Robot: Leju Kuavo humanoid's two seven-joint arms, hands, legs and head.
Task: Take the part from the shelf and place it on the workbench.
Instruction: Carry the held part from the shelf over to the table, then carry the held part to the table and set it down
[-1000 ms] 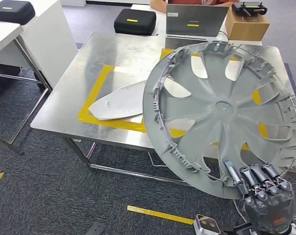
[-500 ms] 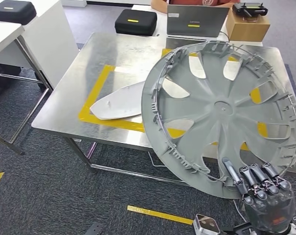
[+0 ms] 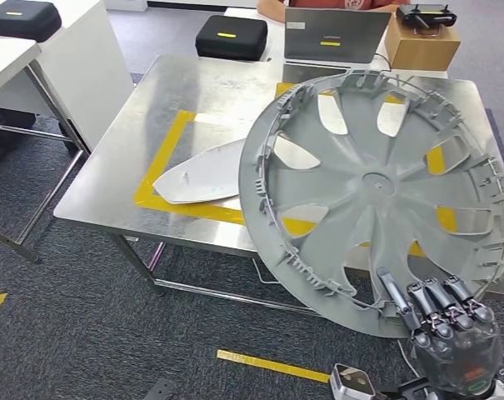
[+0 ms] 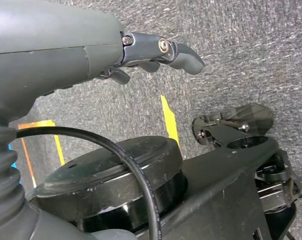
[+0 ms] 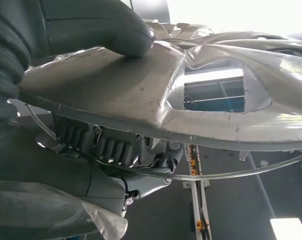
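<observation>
Wheel cover (image 3: 375,196): grey plastic, round, spoked, clipped rim. Gripped at its near edge by my right hand (image 3: 453,337), fingers (image 3: 425,302) over the rim, thumb (image 5: 104,27) pressing the face; tilted above the steel desk (image 3: 173,108). Beside it on the desk: flat silver panel (image 3: 202,175), yellow tape border (image 3: 157,158). Left hand (image 4: 104,45): holding nothing, fingers loosely extended.

You will find no text you can read here. The laptop (image 3: 335,35) lid carries a small logo and a green mark, and the black case (image 3: 230,37) a green strip, all too small to read.
</observation>
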